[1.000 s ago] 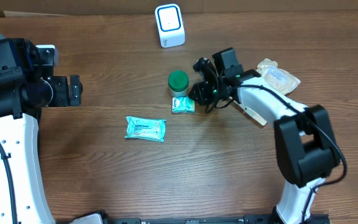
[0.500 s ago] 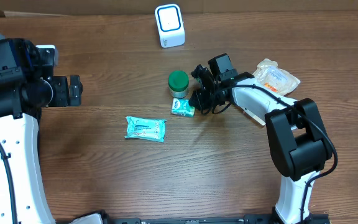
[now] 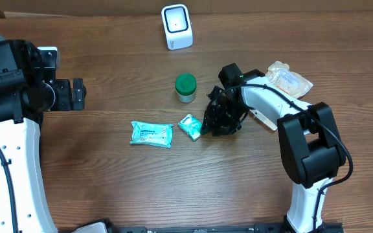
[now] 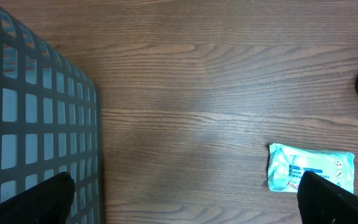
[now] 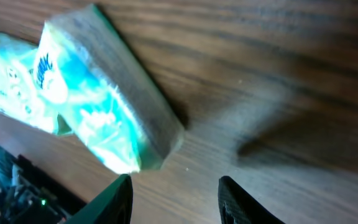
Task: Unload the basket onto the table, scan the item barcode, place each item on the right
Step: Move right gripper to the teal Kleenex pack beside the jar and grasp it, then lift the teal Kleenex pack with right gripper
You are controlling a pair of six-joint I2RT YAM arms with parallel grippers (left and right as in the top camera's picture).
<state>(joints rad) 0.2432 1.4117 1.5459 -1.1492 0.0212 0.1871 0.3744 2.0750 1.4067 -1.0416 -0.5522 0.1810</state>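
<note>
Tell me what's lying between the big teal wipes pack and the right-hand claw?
A small teal packet lies between the large teal pack and the right gripper; the overhead view shows it.

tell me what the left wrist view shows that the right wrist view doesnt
Only the left wrist view: a grey mesh basket on the left, the wide teal wipes pack lying flat, and the left gripper with its jaws wide apart.
Only the right wrist view: a blurred close-up of the small teal packet on the table, with the right gripper just short of it, jaws open and empty.
Both: the brown wood table. A teal blur behind the small packet may be the wipes pack; I cannot tell.
</note>
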